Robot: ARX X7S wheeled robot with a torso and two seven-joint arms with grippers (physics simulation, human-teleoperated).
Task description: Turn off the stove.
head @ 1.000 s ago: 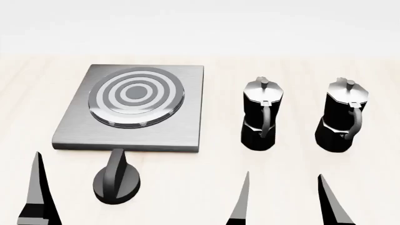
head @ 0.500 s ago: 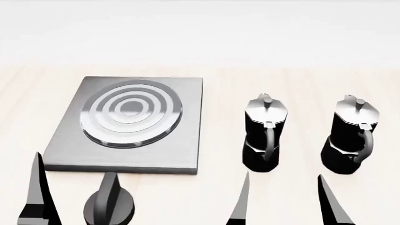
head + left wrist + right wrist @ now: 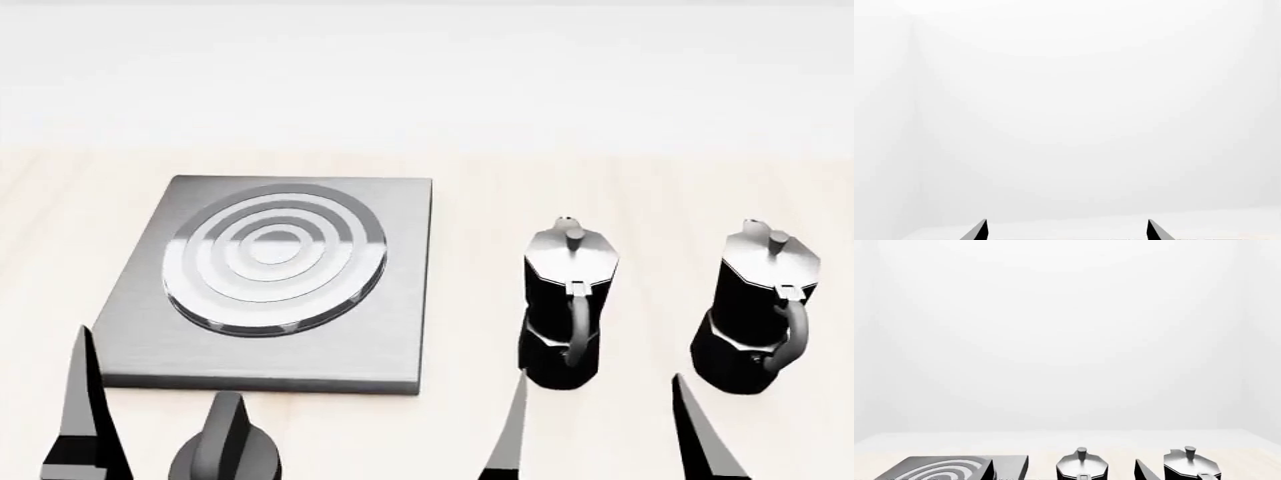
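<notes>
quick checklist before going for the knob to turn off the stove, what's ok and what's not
1. Small black round knob with raised bar in view: ok, on the wooden table just in front of the flat square brushed grey metal stove, partly cut off by the head view's edge.
2. Left gripper open: ok, fingertips stand apart with nothing between.
3. Right gripper open: ok, empty.
4. Knob's on or off position: cannot tell, no markings visible.
5. Two black-and-silver moka pots out of the way: ok, upright beside the stove, apart from the knob.
6. Left gripper lined up on the knob: not ok, not touching it.
</notes>
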